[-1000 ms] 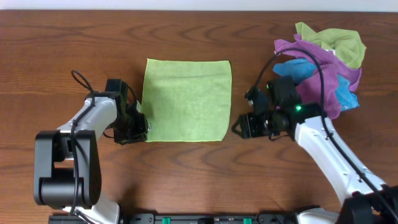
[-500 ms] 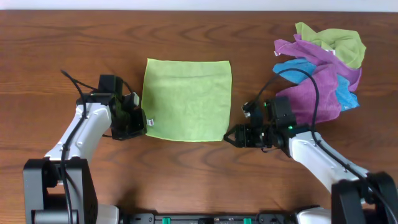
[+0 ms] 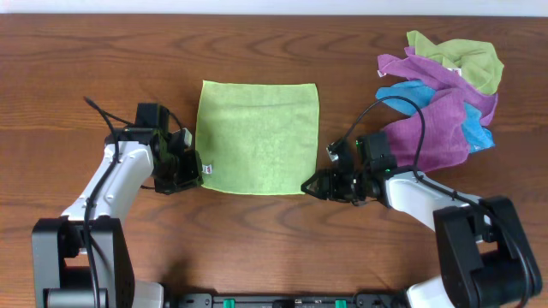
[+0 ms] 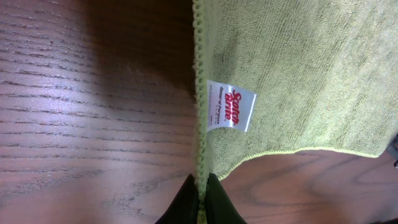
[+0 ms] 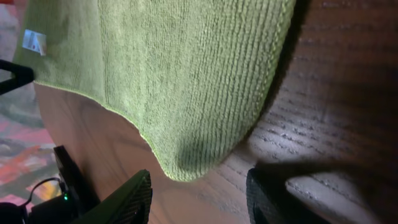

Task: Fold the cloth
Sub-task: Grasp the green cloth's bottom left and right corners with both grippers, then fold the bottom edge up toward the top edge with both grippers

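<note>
On the bench (image 3: 77, 60) the cloth (image 3: 259, 137) is seen spread flat at the middle, its near left corner lifted a little over the last second, and the towel pile (image 3: 445, 94) at the far right is unchanged. Over that time the right hand (image 3: 310, 186) has been brought down and inward to the cloth's near right corner. It is held half open, with a finger set on either side of that corner, and no grip is shown. The left hand (image 4: 199, 188) is clamped shut on the cloth's left edge, beside the tag (image 4: 231, 106).
</note>
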Tool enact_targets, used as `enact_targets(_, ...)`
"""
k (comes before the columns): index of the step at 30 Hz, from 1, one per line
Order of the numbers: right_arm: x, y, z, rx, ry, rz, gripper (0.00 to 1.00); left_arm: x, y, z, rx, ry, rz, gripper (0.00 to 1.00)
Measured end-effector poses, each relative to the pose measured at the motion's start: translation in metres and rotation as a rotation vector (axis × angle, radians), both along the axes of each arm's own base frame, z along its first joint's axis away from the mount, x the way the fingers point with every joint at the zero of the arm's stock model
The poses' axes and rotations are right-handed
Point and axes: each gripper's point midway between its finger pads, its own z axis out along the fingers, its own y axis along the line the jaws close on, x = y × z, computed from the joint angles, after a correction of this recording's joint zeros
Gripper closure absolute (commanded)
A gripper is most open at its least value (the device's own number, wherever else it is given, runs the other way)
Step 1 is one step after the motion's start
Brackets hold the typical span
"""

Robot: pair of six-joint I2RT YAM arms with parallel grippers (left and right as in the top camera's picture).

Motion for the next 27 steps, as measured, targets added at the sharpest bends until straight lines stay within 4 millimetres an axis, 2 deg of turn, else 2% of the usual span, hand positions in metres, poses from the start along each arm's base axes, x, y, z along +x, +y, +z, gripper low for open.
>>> enact_targets(4, 0.002, 0.004, 0.001, 0.004, -0.012, -0.001, 0.51, 0.001, 0.000, 0.000, 0.000, -0.004, 0.001, 0.95)
enact_targets(8, 0.004, 0.010, 0.000, 0.004, -0.020, -0.002, 0.58, 0.001, 0.000, 0.000, -0.001, -0.005, 0.004, 0.94)
enact_targets(9, 0.004, 0.010, -0.001, 0.000, -0.016, -0.007, 0.63, 0.001, 0.000, 0.000, -0.001, -0.005, 0.004, 0.94)
enact_targets(12, 0.005, 0.008, -0.003, -0.013, -0.008, -0.025, 0.86, 0.002, 0.000, 0.000, -0.001, -0.005, 0.003, 0.94)
enact_targets(13, 0.006, 0.007, -0.004, -0.019, -0.006, -0.032, 0.97, 0.002, 0.000, 0.000, -0.001, -0.006, 0.003, 0.94)
enact_targets(22, 0.010, 0.009, -0.001, -0.004, -0.013, -0.042, 0.99, 0.006, -0.001, 0.001, -0.008, -0.023, 0.003, 0.94)
enact_targets(27, 0.015, 0.017, 0.013, 0.037, -0.005, -0.024, 0.99, 0.009, -0.006, 0.006, -0.035, -0.036, 0.002, 0.94)
